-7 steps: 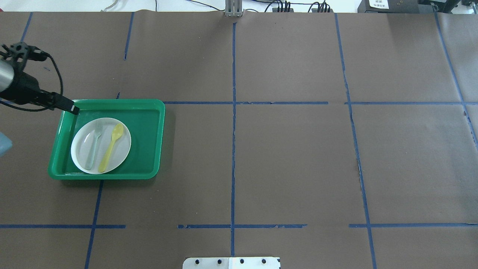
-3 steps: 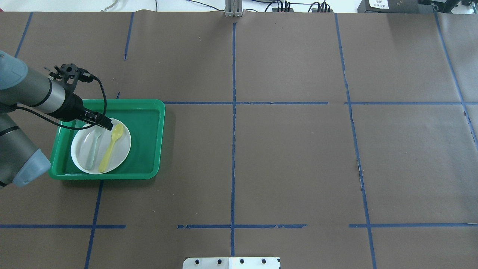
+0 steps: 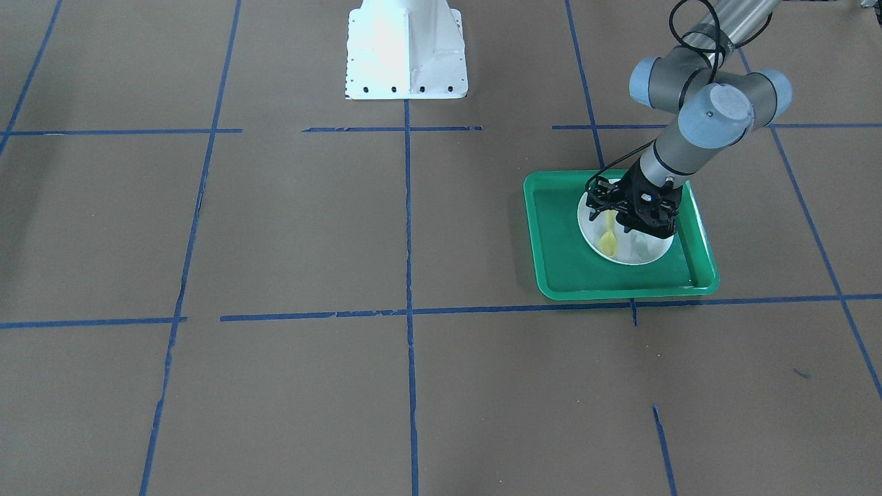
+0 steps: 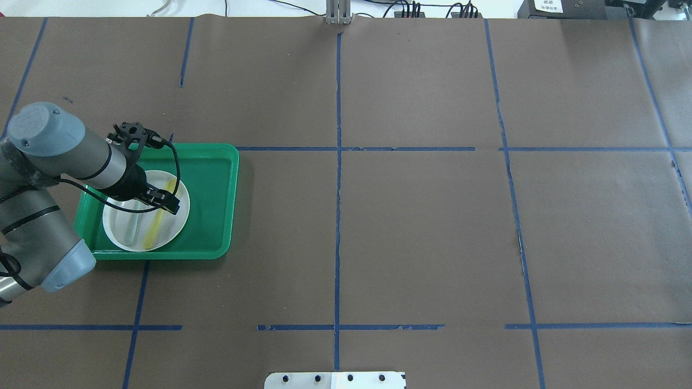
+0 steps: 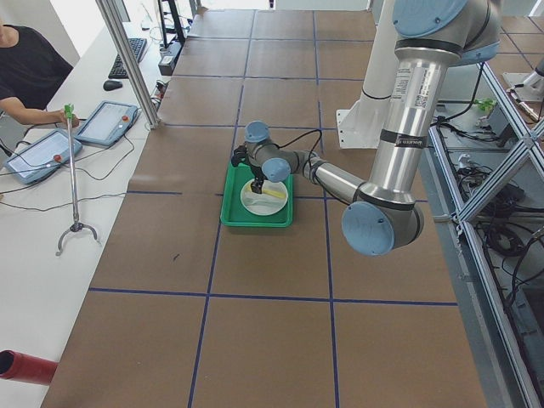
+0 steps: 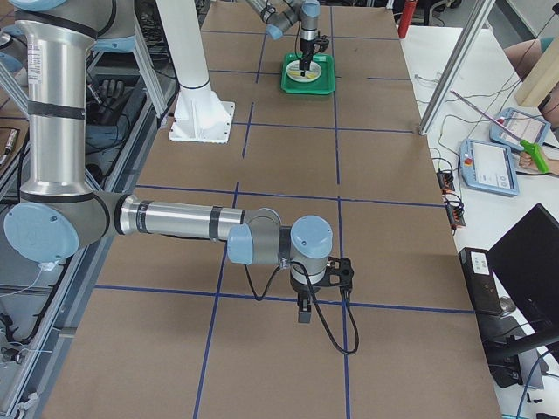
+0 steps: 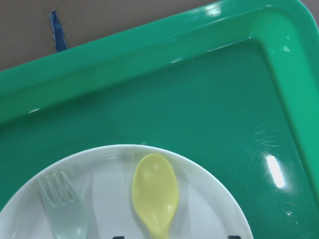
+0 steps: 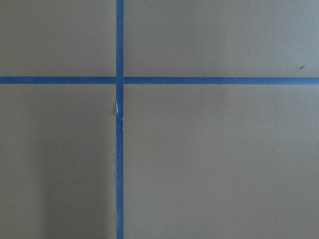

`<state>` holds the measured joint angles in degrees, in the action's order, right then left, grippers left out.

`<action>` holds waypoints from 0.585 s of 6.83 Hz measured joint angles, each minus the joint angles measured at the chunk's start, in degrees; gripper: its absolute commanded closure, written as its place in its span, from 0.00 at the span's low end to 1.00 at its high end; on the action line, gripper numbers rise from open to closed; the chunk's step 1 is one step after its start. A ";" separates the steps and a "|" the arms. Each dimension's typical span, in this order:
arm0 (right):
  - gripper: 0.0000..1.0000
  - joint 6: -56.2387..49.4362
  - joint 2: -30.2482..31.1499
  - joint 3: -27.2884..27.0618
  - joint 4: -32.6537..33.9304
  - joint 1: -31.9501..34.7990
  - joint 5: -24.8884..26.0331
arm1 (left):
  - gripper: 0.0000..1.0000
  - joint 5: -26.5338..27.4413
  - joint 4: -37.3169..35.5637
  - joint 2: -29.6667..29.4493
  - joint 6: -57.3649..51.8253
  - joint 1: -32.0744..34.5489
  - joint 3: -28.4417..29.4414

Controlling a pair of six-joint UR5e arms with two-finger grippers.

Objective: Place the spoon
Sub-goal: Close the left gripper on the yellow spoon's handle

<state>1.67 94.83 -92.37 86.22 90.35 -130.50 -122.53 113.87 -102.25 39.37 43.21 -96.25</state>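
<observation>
The small yellow spoon [image 4: 153, 229] lies on a white plate [image 4: 181, 216] in a green tray [image 4: 211, 200], bowl toward the far side. A pale grey-green fork [image 4: 130, 229] lies beside it on the left. My left gripper [image 4: 165, 202] hangs over the plate, above the spoon's handle. In the left wrist view the spoon bowl [image 7: 155, 191] and fork [image 7: 64, 211] lie just ahead, and two dark fingertips peek in wide apart at the bottom edge, so the gripper is open and empty. My right gripper [image 6: 302, 316] shows only in the exterior right view, low over the table; I cannot tell its state.
The tray [image 3: 565, 241] sits on brown paper with blue tape lines, on my left side. The white robot base [image 3: 405, 48] stands at mid table edge. The right wrist view shows only a tape cross [image 8: 119, 80]. Operators sit at side benches.
My left arm has swung from the tray's far left corner to the right and nearer, and now stands over the plate above the spoon. Spoon, fork and plate have not moved.
</observation>
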 measured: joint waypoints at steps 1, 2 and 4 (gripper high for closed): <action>0.00 0.00 0.00 0.00 0.00 0.00 0.04 | 0.32 0.01 -0.03 -0.07 0.03 -0.09 0.38; 0.00 0.00 0.00 0.00 0.00 0.00 0.05 | 0.34 0.01 -0.04 -0.14 0.07 -0.12 0.76; 0.00 0.00 0.00 0.00 0.00 0.00 -0.01 | 0.43 -0.01 -0.05 -0.02 0.09 -0.14 1.09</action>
<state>1.67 94.83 -92.37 86.22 90.35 -130.51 -122.54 113.82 -102.27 39.46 43.07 -95.16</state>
